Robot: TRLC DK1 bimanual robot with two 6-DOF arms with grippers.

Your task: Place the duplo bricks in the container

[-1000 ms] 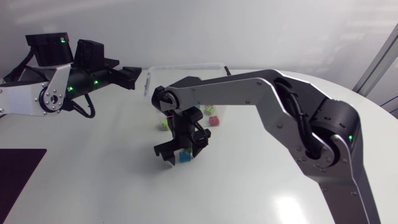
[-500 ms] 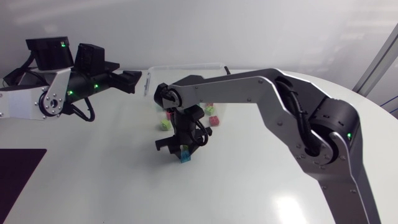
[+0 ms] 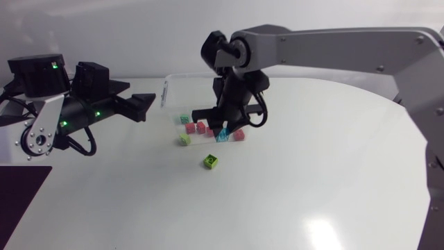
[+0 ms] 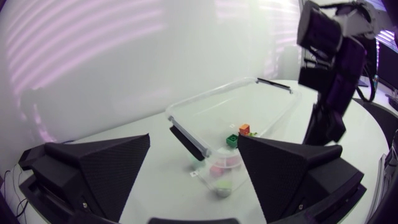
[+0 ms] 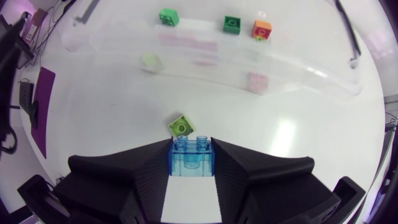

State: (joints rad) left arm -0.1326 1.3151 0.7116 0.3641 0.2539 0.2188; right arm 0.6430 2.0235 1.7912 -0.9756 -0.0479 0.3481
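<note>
The step in hand is carrying the blue brick (image 5: 191, 160) over the near wall of the clear container (image 5: 311, 71), which sits by the far edge of the tabletop (image 3: 312, 180). To do it well, the right tool (image 3: 223, 130) should go on past the wall until the brick hangs over bare floor inside, away from the orange brick (image 5: 262, 29) and the others lying there. It should then drop low before letting go, so the brick neither bounces out nor catches the rim. From the wrist view the brick seems to be short of the wall, with a loose green brick (image 3: 211, 161) on the tabletop just ahead of it.

The right tool is clamped on the blue brick, one finger pressing each side, studs pointing ahead. The left tool (image 3: 142, 105) hangs near the left edge, fingers wide apart, holding nothing.
</note>
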